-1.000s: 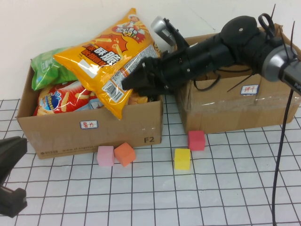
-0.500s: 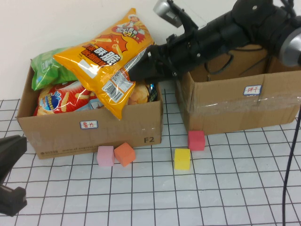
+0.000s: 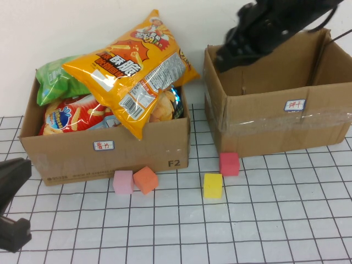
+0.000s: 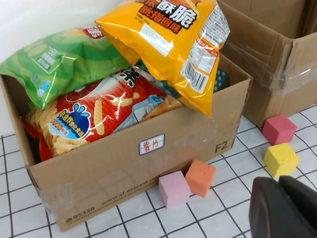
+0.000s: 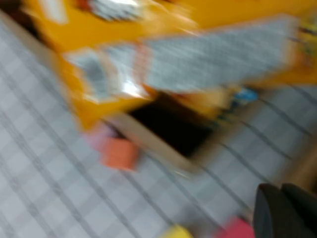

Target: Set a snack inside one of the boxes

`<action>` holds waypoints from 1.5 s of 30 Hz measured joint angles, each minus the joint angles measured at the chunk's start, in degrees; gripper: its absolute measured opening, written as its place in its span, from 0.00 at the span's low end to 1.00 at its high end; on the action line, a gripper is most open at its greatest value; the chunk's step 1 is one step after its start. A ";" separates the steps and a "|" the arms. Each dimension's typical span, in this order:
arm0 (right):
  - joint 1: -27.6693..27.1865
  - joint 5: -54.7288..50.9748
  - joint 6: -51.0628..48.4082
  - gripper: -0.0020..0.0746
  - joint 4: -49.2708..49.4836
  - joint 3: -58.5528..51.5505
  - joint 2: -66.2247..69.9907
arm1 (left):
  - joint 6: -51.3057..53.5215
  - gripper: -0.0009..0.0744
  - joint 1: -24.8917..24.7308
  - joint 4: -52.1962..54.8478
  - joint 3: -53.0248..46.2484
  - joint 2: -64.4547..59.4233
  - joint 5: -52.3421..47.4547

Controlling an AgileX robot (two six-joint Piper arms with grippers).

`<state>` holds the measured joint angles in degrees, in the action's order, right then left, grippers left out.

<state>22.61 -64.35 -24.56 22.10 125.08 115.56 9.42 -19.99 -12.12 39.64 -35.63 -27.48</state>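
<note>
gridded table [image 3: 275,231], right gripper [image 3: 228,55] above empty box [image 3: 264,124], left gripper [image 3: 11,220] raised; fingers unclear

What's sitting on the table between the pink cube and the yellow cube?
In the high view, only the orange cube lies between the pink cube and the yellow cube, touching the pink one.

Orange snack bag [image 3: 129,74]; green bag [image 3: 58,82]; brown boxes [image 3: 110,151]; black tools [image 3: 231,52].

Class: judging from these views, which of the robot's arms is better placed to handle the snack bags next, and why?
Probably the right. The right gripper hangs above the open cardboard box, a short way from the orange snack bag. The left gripper is held up at the near table edge.
</note>
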 joint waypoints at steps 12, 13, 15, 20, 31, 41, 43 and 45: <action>-0.84 -0.29 8.25 0.03 -37.79 -10.87 -14.25 | 0.00 0.01 0.00 4.61 -0.15 0.16 0.88; -0.97 1.96 9.32 0.03 -38.68 -15.72 -18.24 | 0.00 0.01 0.00 5.35 -1.18 0.97 3.22; -0.97 4.88 10.49 0.03 -38.82 -21.66 -23.21 | 0.00 0.01 0.00 5.95 -2.92 2.58 6.44; -0.97 14.48 12.80 0.03 -37.22 -42.01 -36.55 | -0.10 0.01 0.00 6.08 -8.76 9.51 14.10; -0.97 28.22 12.47 0.03 -30.96 -81.62 -65.58 | -0.10 0.01 0.00 8.74 -19.08 20.86 14.82; -0.97 30.53 12.57 0.03 -27.20 -98.20 -88.86 | -0.10 0.01 0.00 11.04 -20.57 21.11 12.13; -0.97 30.53 12.77 0.03 -27.20 -99.23 -90.87 | -0.10 0.01 0.00 11.08 -20.57 21.11 12.13; -0.97 30.62 13.01 0.03 -27.16 -100.04 -91.99 | -0.10 0.01 0.00 11.17 -20.57 21.11 12.10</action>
<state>21.64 -33.73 -11.55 -5.07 25.04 23.57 9.32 -19.99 -0.95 19.07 -14.52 -15.38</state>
